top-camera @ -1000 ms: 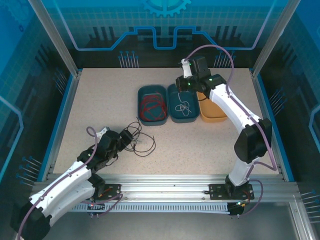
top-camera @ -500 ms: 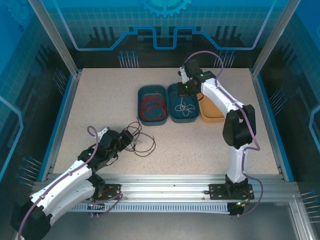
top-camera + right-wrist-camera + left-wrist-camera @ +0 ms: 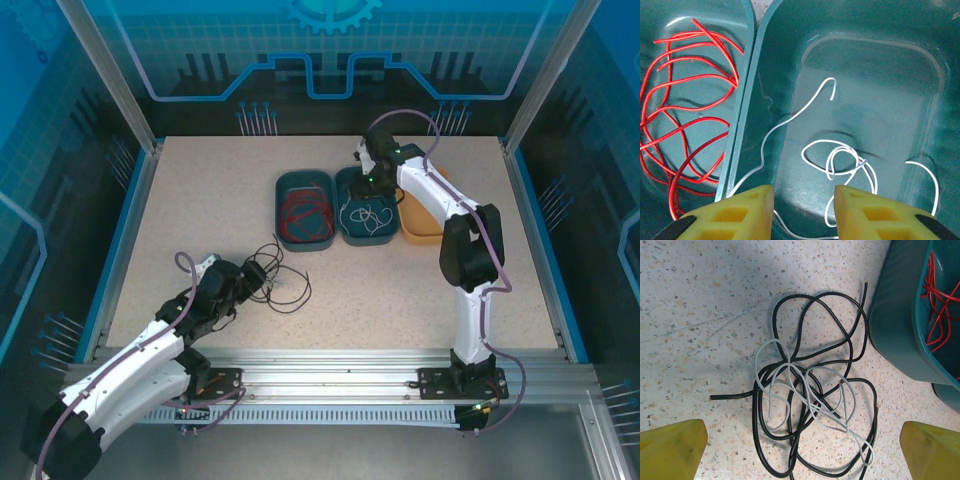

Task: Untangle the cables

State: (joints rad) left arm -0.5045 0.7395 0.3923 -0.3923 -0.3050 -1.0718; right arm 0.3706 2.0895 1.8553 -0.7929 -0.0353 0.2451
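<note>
Sorted: red cable (image 3: 690,36) in left tray (image 3: 280,205); white cable (image 3: 800,112) in middle tray (image 3: 880,100).
Outstanding: black cable (image 3: 754,415) and second white cable (image 3: 756,365), intertwined on table (image 3: 690,290).
Left gripper (image 3: 802,455) wide apart above them; right gripper (image 3: 802,200) slightly apart, empty, over middle tray.

The tabletop (image 3: 695,305) looks like matt, speckled, stone-pattern laminate with a fine grain. At the centre of the left wrist view, the black cables (image 3: 774,320) have smooth sheathing with a faint sheen, and the white cable (image 3: 756,367) woven through them looks duller. The red cables (image 3: 671,192) are glossy. The teal tray (image 3: 880,70) under a thin white wire (image 3: 790,117) is smooth plastic, shiny enough to show reflections. The right gripper's fingers (image 3: 747,212) are matt yellow plastic. Along the bottom of the top view, the rail (image 3: 330,362) is brushed metal.
</note>
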